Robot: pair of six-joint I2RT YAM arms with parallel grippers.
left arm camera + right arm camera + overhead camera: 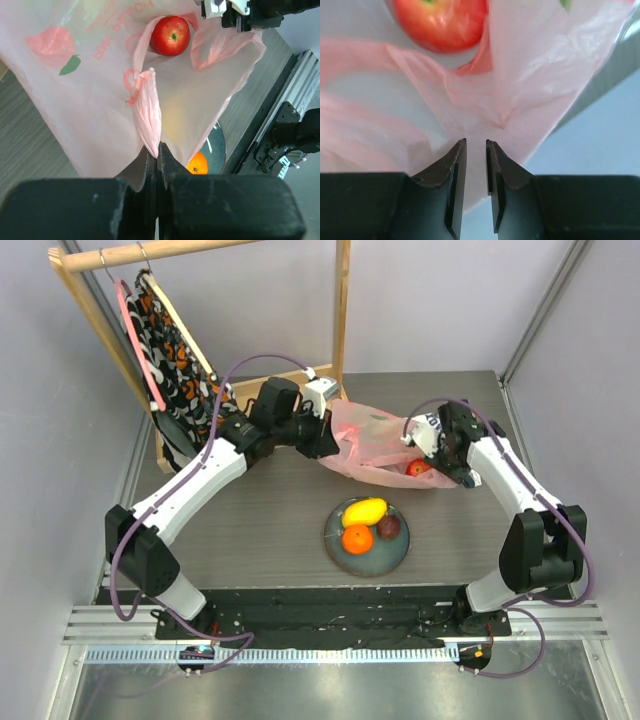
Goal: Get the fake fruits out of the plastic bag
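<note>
Grey tabletop (260, 530) carries the plastic bag (370, 435) at upper centre, red apple (418, 467) inside. Left gripper (158, 147) is clamped on the limp film; right gripper (476, 142) stands narrowly apart at its rim. Film likely slippery: grasp the rigid apple.

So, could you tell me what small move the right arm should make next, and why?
Probably close the right gripper on the edge of the plastic bag. Its jaws stand a narrow gap apart with pink film at their tips, while the left gripper is shut on the bag's other end and the red apple lies inside. Gripping both ends could spread the mouth.
</note>
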